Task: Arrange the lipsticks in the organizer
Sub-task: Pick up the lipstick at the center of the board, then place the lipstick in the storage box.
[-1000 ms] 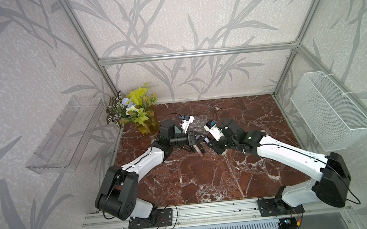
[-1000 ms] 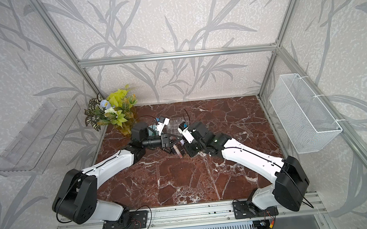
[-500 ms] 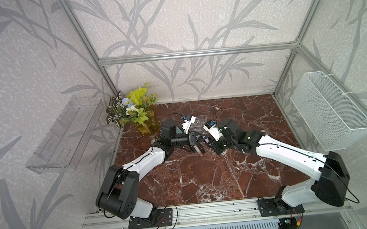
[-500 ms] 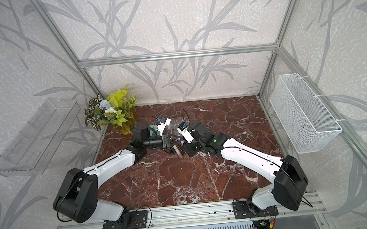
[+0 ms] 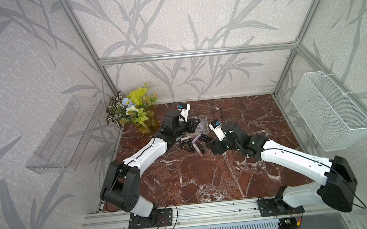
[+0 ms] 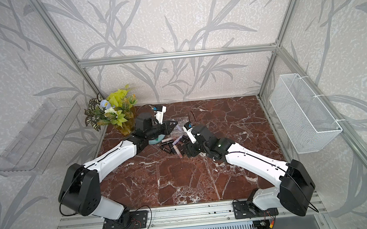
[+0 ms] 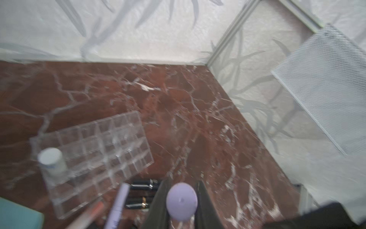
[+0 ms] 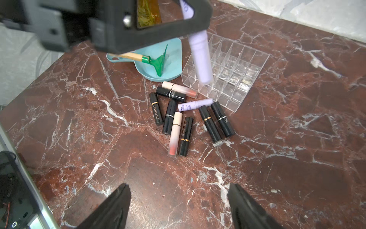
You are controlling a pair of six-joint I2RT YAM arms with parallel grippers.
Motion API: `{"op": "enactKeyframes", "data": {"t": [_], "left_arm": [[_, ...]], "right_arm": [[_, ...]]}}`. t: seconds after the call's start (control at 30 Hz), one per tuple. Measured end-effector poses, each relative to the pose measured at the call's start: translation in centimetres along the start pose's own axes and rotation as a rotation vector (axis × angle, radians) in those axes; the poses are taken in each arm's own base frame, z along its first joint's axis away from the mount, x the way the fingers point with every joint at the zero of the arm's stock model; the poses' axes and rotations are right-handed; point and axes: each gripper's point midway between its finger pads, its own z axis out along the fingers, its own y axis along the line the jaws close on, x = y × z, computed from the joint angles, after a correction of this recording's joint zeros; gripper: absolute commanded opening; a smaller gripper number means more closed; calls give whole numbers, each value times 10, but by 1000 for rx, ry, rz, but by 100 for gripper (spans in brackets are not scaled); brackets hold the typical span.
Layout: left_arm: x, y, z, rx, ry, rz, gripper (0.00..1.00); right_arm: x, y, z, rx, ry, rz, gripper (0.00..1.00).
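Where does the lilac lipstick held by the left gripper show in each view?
Top view: lilac lipstick at the organizer.
Top view: same spot.
Left wrist: end-on, in the left gripper.
Right wrist: slanted across the organizer.
Shared landmark: organizer.

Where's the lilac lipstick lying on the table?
In the right wrist view, the lilac lipstick lies flat beside the organizer, one end by two black lipsticks.
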Motion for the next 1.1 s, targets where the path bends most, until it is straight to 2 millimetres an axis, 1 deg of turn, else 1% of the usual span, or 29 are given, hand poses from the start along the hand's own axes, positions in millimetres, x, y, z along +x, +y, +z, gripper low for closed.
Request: {"op": "enactKeyframes", "data": {"t": [0.07,0.17,0.3,0.4,0.5,0.6,0.7,0.73,0.9,0.93,1.1], "left_arm": [[-2,14,9,-87,-17,44,14],[3,31,22,-200,-16,110,12],[7,47,36,-300,-28,171,11],[10,56,43,-359,-43,205,11],[11,64,47,-420,-59,240,10],[8,67,46,-466,-92,270,11],[4,73,47,-509,-121,286,10],[6,76,49,-523,-120,291,11],[29,95,60,-573,-69,304,11],[31,97,62,-581,-70,304,10],[23,101,64,-612,-90,305,10]], "right_arm": [[-5,0,0,4,-20,5,82],[-8,-2,1,11,-43,16,82],[-5,-6,2,27,-58,25,83],[-2,-12,-1,38,-71,39,84],[-4,-15,-5,42,-90,55,84],[-8,-18,-6,44,-109,66,84],[-7,-19,-5,44,-112,72,84],[-7,-19,-5,42,-112,74,84],[-7,-19,-5,36,-112,77,84],[-7,-18,-5,32,-111,78,84],[-5,-17,-3,17,-101,81,84]]}}
